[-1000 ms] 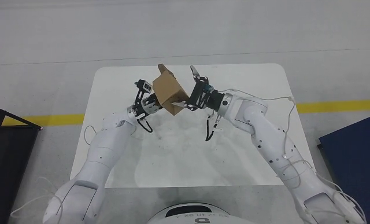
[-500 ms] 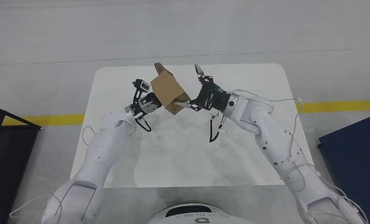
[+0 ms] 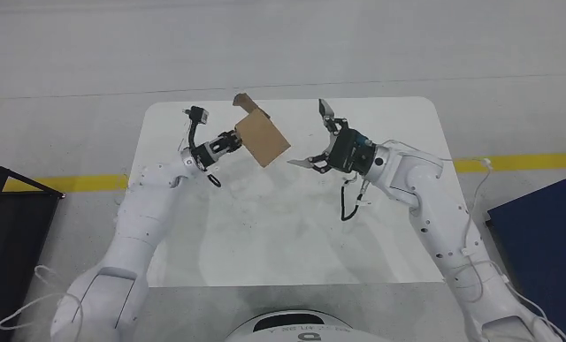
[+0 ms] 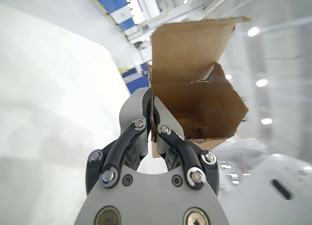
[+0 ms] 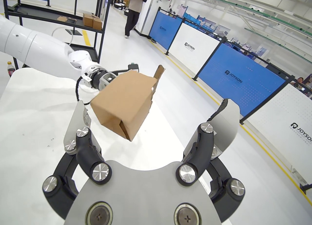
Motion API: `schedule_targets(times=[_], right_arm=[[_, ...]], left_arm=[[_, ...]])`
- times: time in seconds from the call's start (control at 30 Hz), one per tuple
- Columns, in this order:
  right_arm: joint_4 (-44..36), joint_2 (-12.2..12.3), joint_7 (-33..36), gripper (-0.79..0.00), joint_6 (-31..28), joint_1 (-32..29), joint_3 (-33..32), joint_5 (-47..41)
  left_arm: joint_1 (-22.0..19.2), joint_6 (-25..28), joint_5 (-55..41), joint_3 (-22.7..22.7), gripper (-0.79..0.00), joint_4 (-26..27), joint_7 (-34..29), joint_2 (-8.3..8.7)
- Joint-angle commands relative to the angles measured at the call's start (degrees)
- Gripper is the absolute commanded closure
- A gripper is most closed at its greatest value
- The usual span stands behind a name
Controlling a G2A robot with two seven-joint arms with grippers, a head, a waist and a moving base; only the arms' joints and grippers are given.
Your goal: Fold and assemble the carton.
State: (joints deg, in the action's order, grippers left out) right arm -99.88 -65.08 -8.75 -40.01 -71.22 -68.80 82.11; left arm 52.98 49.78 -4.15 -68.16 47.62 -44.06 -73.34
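Item 1: carton (image 3: 263, 137). Brown cardboard, held in the air over the far middle of the desk (image 3: 265, 245), close to the far edge. It sits tilted, with one corner pointing down and a gap showing between that corner and the desk top. The closed side faces my right hand. The mouth opens toward my left wrist, where I see the carton (image 4: 195, 89) with creased panels inside. One flap (image 3: 244, 101) stands out from the far side, unfolded, with a ragged edge.

Item 2: my left hand (image 3: 235, 142). Clamped narrow on one wall edge of the carton, one finger inside and one outside. Seen from my wrist, the left hand (image 4: 151, 104) pinches the corrugated edge tight.

Item 3: my right hand (image 3: 309, 135). Spread wide and holding nothing. It is near the carton's lower corner but apart from it, with a plain gap between. From that wrist, the right hand (image 5: 153, 106) frames the carton (image 5: 124, 99) between its two fingers, touching neither.

Item 4: desk. White with rounded corners. Its top stretches from under both hands back to the near edge.
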Motion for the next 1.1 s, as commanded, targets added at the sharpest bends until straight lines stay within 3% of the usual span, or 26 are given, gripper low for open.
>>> schedule_targets(times=[0.0,0.23,0.4,0.5,0.53,0.57,0.6,0.67,0.7,0.93,1.07], right_arm=[[-0.18,0.04,0.33,-0.785,0.26,-0.15,-0.16,-0.08],[-1.69,0.08,5.14,-0.785,3.43,-0.59,0.42,2.94],[-2.21,-0.22,9.16,-0.785,5.92,0.05,2.28,4.59],[-2.31,-0.23,9.54,-0.785,6.48,0.04,2.23,4.54],[-2.43,-0.21,9.50,-0.785,6.54,-0.04,2.11,4.48],[-2.51,-0.19,9.45,-0.785,6.58,-0.16,2.00,4.46],[-2.60,-0.16,9.43,-0.785,6.59,-0.26,1.89,4.44],[-2.79,-0.12,9.44,-0.785,6.66,-0.45,1.70,4.49],[-2.88,-0.09,9.44,-0.785,6.67,-0.54,1.63,4.54],[-3.57,0.07,9.52,-0.785,7.32,-1.35,0.80,4.62],[-3.98,0.18,9.01,-0.785,7.53,-1.92,0.33,4.71]], left_arm=[[4.30,-12.26,35.73,2.42,0.000,7.22,21.11,-0.56],[8.87,-33.31,63.01,6.72,0.000,17.25,38.21,-0.70],[10.85,-38.15,66.09,7.52,0.000,21.59,40.51,-0.92],[12.04,-36.46,64.25,7.00,0.000,23.40,40.86,-0.87],[12.24,-35.53,63.82,6.66,-0.212,23.96,40.89,-0.79],[12.57,-34.67,63.34,6.35,-0.323,24.44,40.90,-0.71],[12.93,-33.22,62.13,6.07,-0.376,25.05,40.74,-0.65],[13.38,-31.06,61.12,5.33,-0.680,26.09,39.80,-0.42],[13.66,-30.39,61.29,5.10,-0.785,26.65,39.26,-0.29],[16.37,-24.64,55.20,2.80,-0.785,30.21,34.92,0.39],[19.01,-22.78,50.05,-1.84,-0.785,32.54,32.93,1.34]])
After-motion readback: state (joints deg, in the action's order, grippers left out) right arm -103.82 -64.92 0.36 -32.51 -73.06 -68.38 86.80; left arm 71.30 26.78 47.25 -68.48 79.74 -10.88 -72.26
